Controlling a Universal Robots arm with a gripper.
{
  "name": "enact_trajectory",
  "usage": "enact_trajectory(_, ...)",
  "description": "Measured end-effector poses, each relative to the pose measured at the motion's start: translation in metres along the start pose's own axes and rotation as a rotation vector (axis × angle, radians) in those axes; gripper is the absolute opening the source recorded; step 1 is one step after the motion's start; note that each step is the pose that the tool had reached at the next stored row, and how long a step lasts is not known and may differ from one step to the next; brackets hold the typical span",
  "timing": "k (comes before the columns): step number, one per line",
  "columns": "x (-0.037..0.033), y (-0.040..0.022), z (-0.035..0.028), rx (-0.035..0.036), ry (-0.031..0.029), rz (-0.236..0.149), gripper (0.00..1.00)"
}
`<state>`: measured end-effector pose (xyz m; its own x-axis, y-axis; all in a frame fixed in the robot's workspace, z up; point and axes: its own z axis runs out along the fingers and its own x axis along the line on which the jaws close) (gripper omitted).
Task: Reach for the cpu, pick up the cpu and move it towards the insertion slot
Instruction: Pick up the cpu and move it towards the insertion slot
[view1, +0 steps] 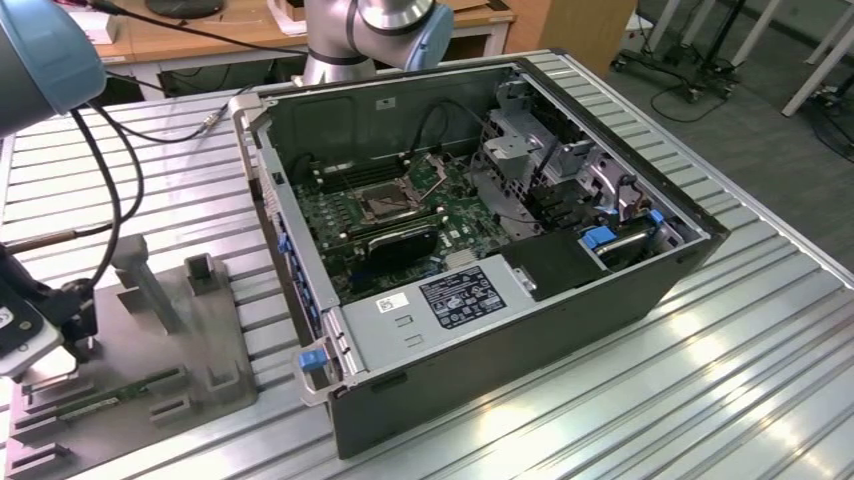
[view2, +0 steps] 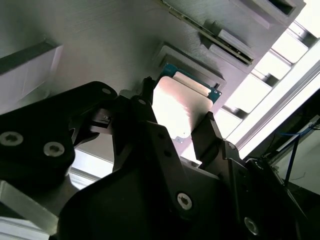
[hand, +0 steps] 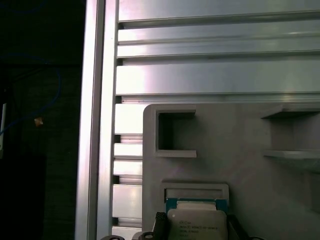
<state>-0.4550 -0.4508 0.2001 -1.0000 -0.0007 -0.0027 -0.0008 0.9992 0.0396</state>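
End effector (view2: 177, 100) closure is judged to be made on the cpu (view2: 181, 107): in both wrist views the two black fingers (view2: 209, 134) are seen set against two opposite edges of the plate, with no gap visible between them and it. The cpu is located at a recess (hand: 196, 192) of the grey tray (view1: 220, 300), close to the tray edge that runs beside the edge of the worktop (view1: 694, 380). Whether it rests on the recess floor or is clear of it cannot be determined. The insertion slot (view1: 384, 204) is located well apart from it, on the board inside the open computer case (view1: 534, 300), which stands towards the middle of the worktop. The cpu is judged to be light, thin and stiff. Its smooth metallic face is likely to be slippery, and its underside and green carrier board are likely to be fragile. It is best held by two opposite edges of the carrier board, kept level and clamped with moderate force only; the face and underside should not be pressed. Counted items: one cpu, one insertion slot, one end effector with two fingers, one tray, one computer case. One narrow green memory stick is seen lying in the tray.
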Motion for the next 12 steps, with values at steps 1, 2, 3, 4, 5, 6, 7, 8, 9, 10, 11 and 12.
enact_trajectory(1,0.0,0.0,-0.0008,-0.0001,-0.0002,0.0,0.55)
enact_trajectory(2,0.0,0.0001,-0.002,-0.0001,-0.0003,0.0,0.55)
enact_trajectory(3,0.0,0.0002,-0.0037,-0.0001,-0.0003,0.0,0.55)
enact_trajectory(4,-0.0001,0.0002,-0.0048,-0.0001,-0.0001,0.0,0.55)
enact_trajectory(5,-0.0001,0.0003,-0.0049,-0.0002,-0.0002,0.0,0.55)
enact_trajectory(6,-0.0001,0.0002,-0.005,-0.0002,-0.0002,0.0,0.55)
enact_trajectory(7,-0.0001,0.0002,-0.005,-0.0002,-0.0001,0.0,0.55)
enact_trajectory(8,-0.0001,0.0002,-0.0051,-0.0002,-0.0001,0.0,0.55)
enact_trajectory(9,-0.0001,0.0002,-0.0051,-0.0002,-0.0001,0.0,0.55)
enact_trajectory(10,-0.0001,0.0002,-0.0051,-0.0002,-0.0001,0.0,0.55)
enact_trajectory(11,-0.0001,0.0002,-0.0051,-0.0002,-0.0001,0.0,0.55)
enact_trajectory(12,-0.0001,0.0002,-0.0051,-0.0002,-0.0001,0.0,0.55)
